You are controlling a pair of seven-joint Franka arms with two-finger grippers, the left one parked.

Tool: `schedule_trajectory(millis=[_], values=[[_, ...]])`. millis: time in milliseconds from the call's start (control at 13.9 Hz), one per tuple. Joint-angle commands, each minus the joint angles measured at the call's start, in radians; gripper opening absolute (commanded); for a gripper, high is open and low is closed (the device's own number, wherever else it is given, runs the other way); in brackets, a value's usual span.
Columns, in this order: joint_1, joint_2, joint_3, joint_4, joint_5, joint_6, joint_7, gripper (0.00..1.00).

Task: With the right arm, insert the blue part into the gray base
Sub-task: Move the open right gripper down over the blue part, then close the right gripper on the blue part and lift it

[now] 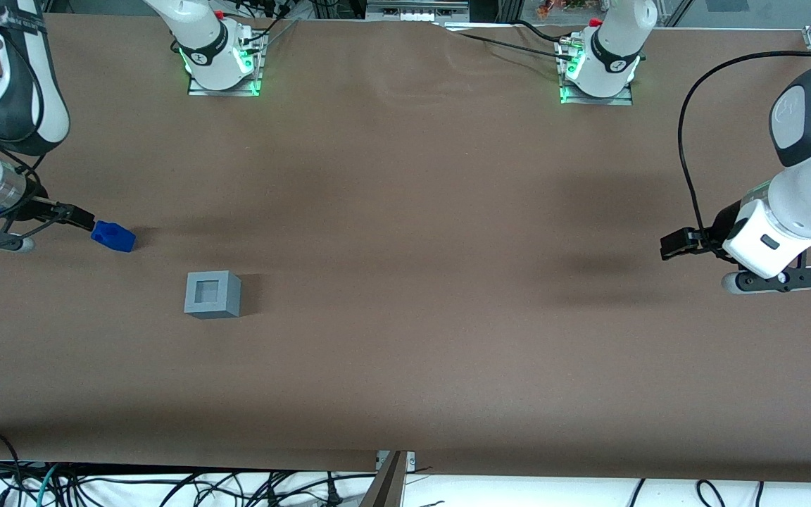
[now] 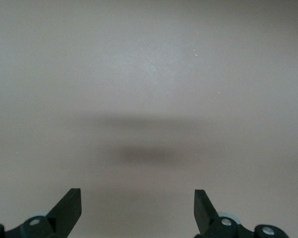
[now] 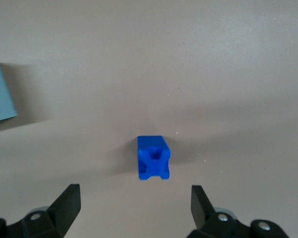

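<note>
Hovering above the brown table (image 1: 405, 282), the right arm's gripper (image 3: 134, 203) hangs with its jaws spread wide and nothing between them; the blue part (image 3: 153, 157) lies on the surface below, lined up with the gap but clear of both fingers (image 3: 67, 203). From the front camera the gripper (image 1: 82, 218) sits just beside the blue part (image 1: 113, 236), toward the working arm's end of the table. The gray base (image 1: 212, 293) stands apart from the part, nearer the front camera and a little toward the parked arm's end; only an edge of the gray base (image 3: 1, 94) shows at the wrist. Part looks like hard moulded plastic: judged light, stiff, not fragile, likely a bit slick on its smooth faces. It has a notched or shaped end and flat side faces. Best hold, I judge, is across the two flat parallel sides around mid-length, leaving the tapered end free for insertion. Small piece, so a skewed pinch could twist it. Only container here is the base: square recess in its top face, open upward, appears empty. Part not yet lifted.
</note>
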Motion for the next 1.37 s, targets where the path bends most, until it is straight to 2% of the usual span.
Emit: schedule_trajectory(millis=[0,359,935,1078,1294], values=[[-0.003,0.016,-0.016,-0.083,0.006,0.135,-0.037,0.98],[-0.012,0.122,-0.034,-0.126,0.007,0.296,-0.041,0.98],[-0.019,0.188,-0.032,-0.126,0.007,0.314,-0.052,0.98],[-0.026,0.193,-0.032,-0.126,0.007,0.314,-0.054,0.89],[-0.026,0.193,-0.032,-0.123,0.007,0.309,-0.054,0.54]])
